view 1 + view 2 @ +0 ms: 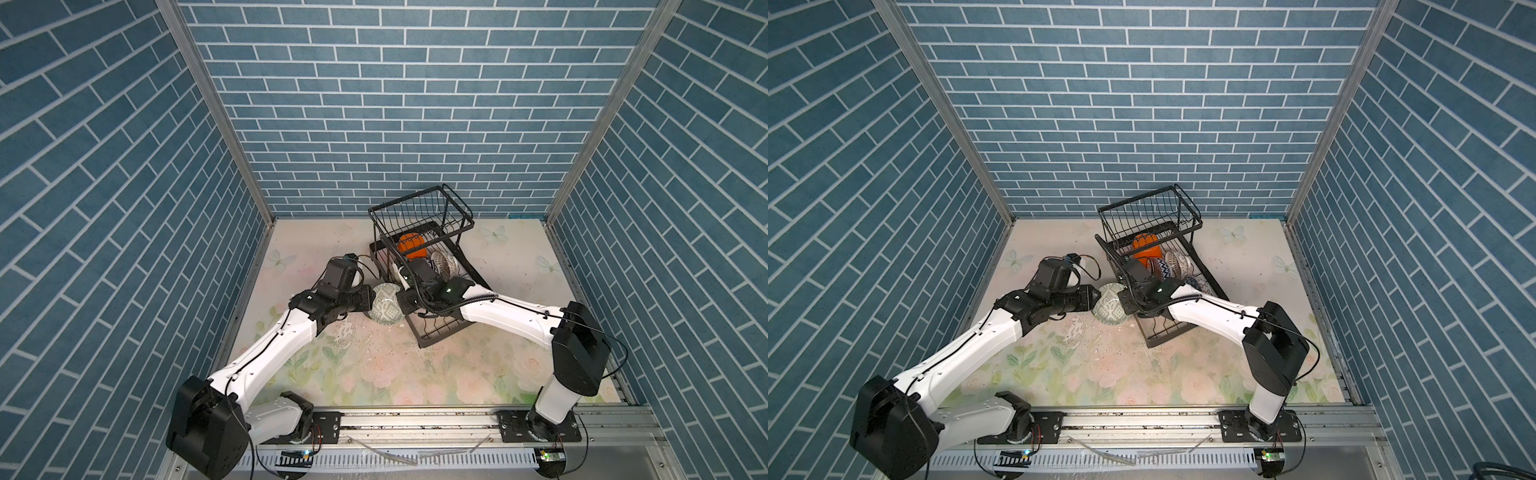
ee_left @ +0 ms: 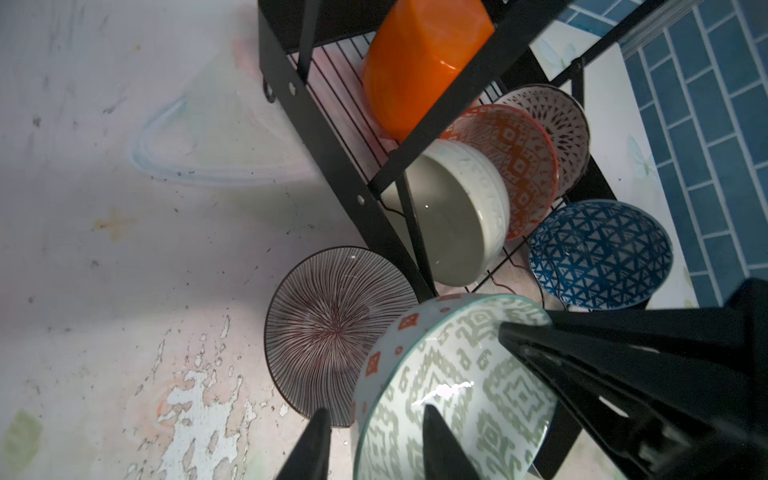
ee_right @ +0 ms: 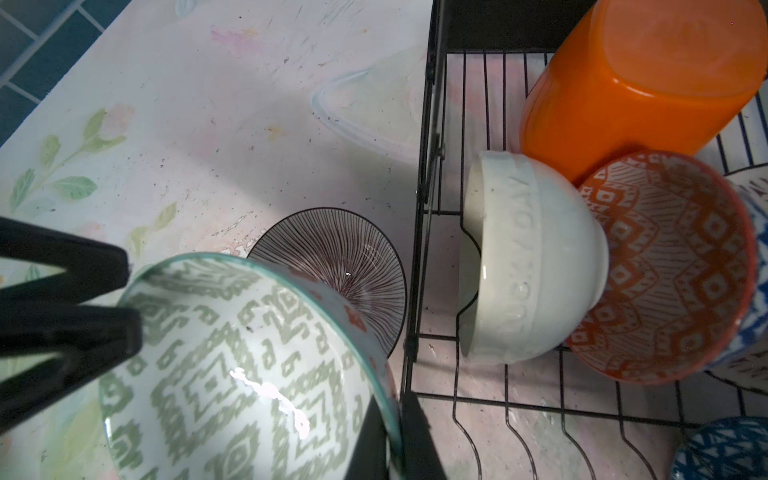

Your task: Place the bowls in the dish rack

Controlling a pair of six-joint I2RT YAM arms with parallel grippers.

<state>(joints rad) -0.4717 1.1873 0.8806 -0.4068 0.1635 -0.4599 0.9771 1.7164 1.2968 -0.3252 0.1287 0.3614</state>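
- A round ceramic bowl with a grey-green geometric pattern (image 1: 384,305) is seen between the two arms, near the middle of the floral-printed tabletop (image 1: 374,374) and just left of the rack's near half. It is tilted, with its opening turned upward.
- The right gripper (image 3: 390,399) is clenched on this bowl's right rim, with one finger inside and one outside.
- The left gripper (image 2: 374,411) is released. Its fingers are spread to either side of the bowl's left rim, and a gap is seen between the outer finger (image 2: 311,449) and the bowl wall.
- A large black wire two-tier dish rack (image 2: 322,141) is placed right of centre, with its raised basket at the far end.
- Five bowls are stood on edge in the lower tray:
  - A plain orange rounded-square bowl (image 2: 419,62) is farthest, under the raised basket.
  - A plain cream bowl (image 2: 457,216) is leaned against an orange-red patterned bowl (image 2: 519,166).
  - A brown-and-white patterned bowl (image 2: 557,120) is set just behind the orange-red one.
  - A blue-and-white patterned bowl (image 2: 598,253) is placed nearer, toward the rack's right side.
- A round bowl with fine brown radial lines (image 2: 332,328) is seen on the tabletop outside the rack. It is just beside the left frame and partly hidden by the gripped bowl.
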